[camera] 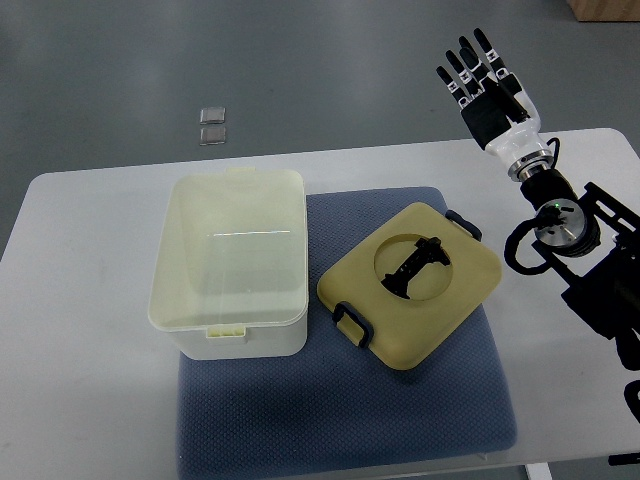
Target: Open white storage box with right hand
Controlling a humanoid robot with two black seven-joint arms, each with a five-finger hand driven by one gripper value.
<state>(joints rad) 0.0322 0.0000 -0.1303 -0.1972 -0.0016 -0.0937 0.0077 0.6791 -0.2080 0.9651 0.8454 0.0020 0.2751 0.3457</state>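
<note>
The white storage box (pixel 232 262) stands open and empty on the left part of a blue-grey mat (pixel 340 410). Its cream lid (pixel 412 283) lies flat on the mat just right of the box, with black clips on two opposite sides and a black handle in a round recess. My right hand (pixel 484 78) is raised beyond the table's far right edge, fingers spread, holding nothing, well apart from the lid and box. Its arm (pixel 575 250) comes in from the right edge. The left hand does not show.
The white table (pixel 90 380) carries the mat. Two small clear square pieces (pixel 212 124) lie on the grey floor beyond the table's far edge. A brown box corner (pixel 605 8) shows at the top right.
</note>
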